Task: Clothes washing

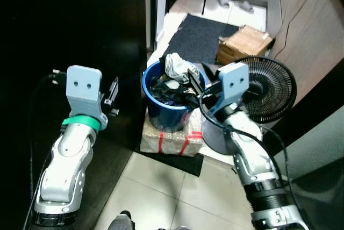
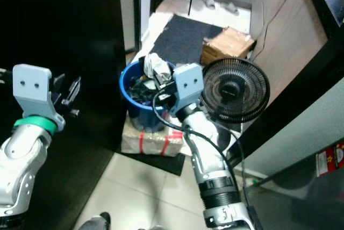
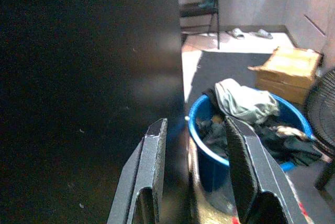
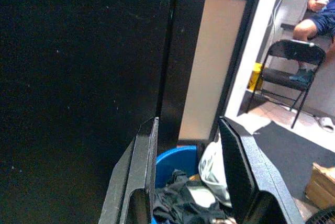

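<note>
A blue tub [image 1: 168, 113] full of dark clothes with a pale grey-green garment [image 1: 178, 64] on top stands on a wrapped box [image 1: 171, 137]. My right gripper [image 1: 194, 87] hovers open short of the tub, nothing between its fingers [image 4: 236, 174]. My left gripper [image 1: 113, 96] is open and held up left of the tub, in front of a black panel [image 3: 89, 88]. The tub [image 3: 207, 150] and the garment [image 3: 243, 101] lie beyond the left fingers [image 3: 149, 174].
A black standing fan [image 1: 269, 87] is close to my right arm. A cardboard box [image 1: 244, 42] and a dark mat [image 1: 201, 34] lie beyond the tub. A person sits behind a folding chair [image 4: 290, 69] past the doorway. Slippers [image 1: 236, 3] lie on the far floor.
</note>
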`<state>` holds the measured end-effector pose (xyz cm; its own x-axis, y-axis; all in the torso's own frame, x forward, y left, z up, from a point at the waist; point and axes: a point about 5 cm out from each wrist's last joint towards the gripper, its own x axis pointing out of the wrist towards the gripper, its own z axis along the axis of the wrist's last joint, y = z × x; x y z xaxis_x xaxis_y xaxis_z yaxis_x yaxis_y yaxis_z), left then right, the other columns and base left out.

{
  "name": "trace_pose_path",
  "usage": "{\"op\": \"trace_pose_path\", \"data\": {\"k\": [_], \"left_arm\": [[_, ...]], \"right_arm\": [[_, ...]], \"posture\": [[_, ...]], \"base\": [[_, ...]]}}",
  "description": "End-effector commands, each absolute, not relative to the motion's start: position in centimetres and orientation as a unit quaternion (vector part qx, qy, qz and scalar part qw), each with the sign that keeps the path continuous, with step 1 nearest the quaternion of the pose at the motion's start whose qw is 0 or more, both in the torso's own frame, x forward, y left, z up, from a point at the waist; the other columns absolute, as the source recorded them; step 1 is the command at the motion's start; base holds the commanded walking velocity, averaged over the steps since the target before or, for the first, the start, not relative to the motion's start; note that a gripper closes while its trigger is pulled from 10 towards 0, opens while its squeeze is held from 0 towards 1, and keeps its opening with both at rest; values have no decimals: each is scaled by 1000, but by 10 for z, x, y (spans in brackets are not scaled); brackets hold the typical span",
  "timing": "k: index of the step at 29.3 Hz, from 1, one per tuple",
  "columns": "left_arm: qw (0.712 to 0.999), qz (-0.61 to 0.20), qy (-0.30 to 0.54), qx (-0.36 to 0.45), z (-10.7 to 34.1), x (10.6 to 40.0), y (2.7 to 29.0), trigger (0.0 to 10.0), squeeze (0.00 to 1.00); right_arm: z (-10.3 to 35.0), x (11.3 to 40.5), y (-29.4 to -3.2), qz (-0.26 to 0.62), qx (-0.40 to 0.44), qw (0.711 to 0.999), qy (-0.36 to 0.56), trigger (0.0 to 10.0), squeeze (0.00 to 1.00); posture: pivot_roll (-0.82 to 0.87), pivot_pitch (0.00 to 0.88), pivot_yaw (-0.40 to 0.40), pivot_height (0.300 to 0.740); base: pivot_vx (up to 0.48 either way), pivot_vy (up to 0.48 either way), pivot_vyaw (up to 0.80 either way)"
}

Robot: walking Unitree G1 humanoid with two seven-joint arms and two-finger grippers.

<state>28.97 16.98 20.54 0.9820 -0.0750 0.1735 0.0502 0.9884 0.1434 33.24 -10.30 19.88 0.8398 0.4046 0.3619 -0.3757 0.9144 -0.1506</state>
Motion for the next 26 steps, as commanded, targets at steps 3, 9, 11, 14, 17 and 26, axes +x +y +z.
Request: {"op": "trace_pose_path", "data": {"k": [3,9,11,14,17,26], "left_arm": [[993,-28,-88,72,203,291,169,10000,0],[993,-30,-93,70,203,291,168,10000,0],[993,-31,-94,70,203,292,168,10000,0],[993,-31,-94,70,203,292,168,10000,0],[993,-31,-95,71,203,292,168,10000,0],[992,-31,-96,71,202,292,167,10000,0]], "right_arm": [[192,333,-108,197,-32,963,-182,10000,0],[191,333,-109,197,-39,963,-182,10000,0],[191,333,-109,198,-41,962,-182,10000,0],[191,333,-109,198,-42,962,-182,10000,0],[191,333,-109,198,-44,962,-182,10000,0],[189,333,-108,200,-57,961,-181,10000,0]], "posture": [[97,33,-40,740],[95,32,-40,740],[95,30,-40,740],[95,30,-40,740],[96,29,-40,740],[97,32,-40,740]], "base": [[358,320,0],[426,0,0],[431,0,0],[431,0,0],[431,0,0],[433,0,0]]}}
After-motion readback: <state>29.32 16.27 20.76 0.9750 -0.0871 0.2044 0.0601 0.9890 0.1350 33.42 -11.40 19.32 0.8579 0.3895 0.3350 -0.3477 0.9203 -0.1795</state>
